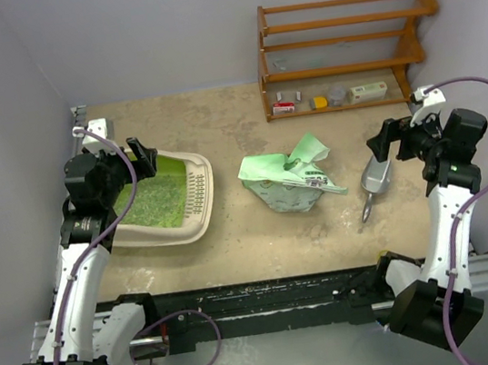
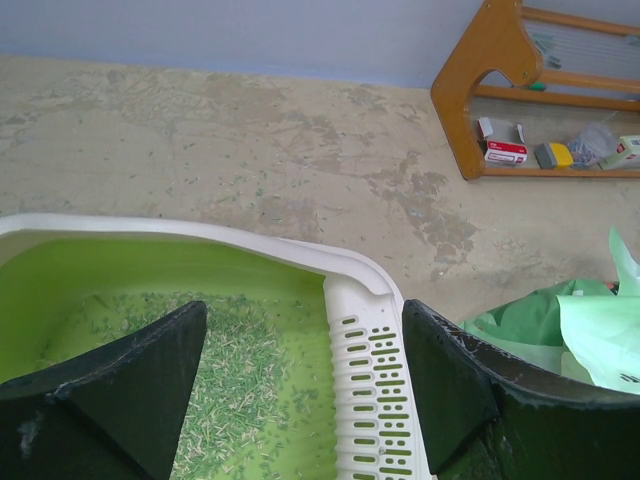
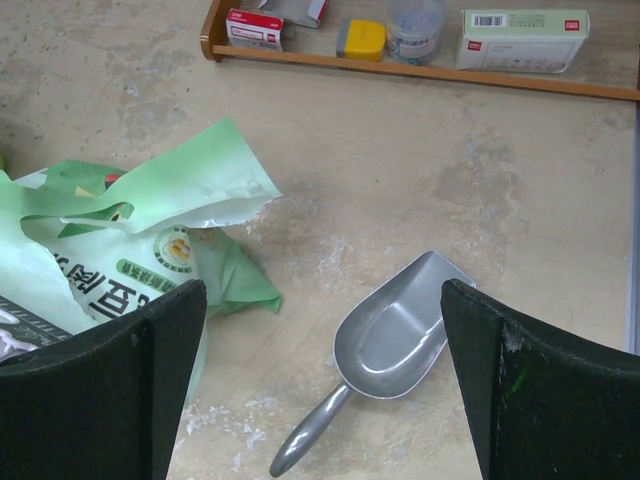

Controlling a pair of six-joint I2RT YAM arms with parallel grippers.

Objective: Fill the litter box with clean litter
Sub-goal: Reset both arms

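Obs: litter box point(image 1: 201, 189) at left of table point(image 1: 262, 239), beneath left gripper point(image 2: 303, 315), jaws spread, empty; thin scatter of clean litter point(image 2: 240, 370) on its green floor, so filling looks partway; right gripper point(image 3: 322, 290) hangs wide, empty, above metal scoop point(image 3: 390, 335) beside bag point(image 3: 150, 230). Next: descend, close on scoop handle.

Cream litter box point(image 1: 195, 210) with green inside, silver scoop point(image 3: 385, 344).

The left gripper point(image 1: 142, 157) hovers over the litter box point(image 1: 197, 190) with clean litter point(image 1: 157, 205).
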